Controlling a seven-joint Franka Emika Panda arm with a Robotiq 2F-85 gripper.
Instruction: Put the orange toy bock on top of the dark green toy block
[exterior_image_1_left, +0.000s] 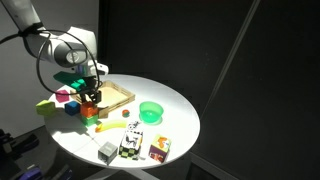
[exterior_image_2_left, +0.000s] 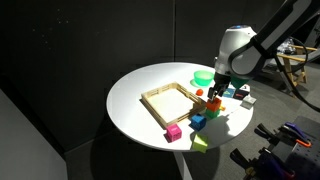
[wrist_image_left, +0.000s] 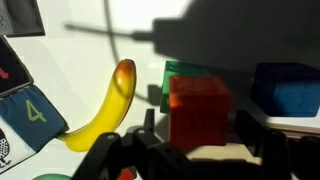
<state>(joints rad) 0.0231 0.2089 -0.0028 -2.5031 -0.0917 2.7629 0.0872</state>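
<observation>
In the wrist view the orange block stands between my two fingers, with a dark green block showing just behind and under it. My gripper is open, with a narrow gap on each side of the orange block. In both exterior views the gripper hangs low over the orange block, which sits on the green block next to the wooden tray.
A toy banana and a blue block lie close by. On the round white table are a green bowl, magenta and yellow-green blocks, and small boxes near the front edge.
</observation>
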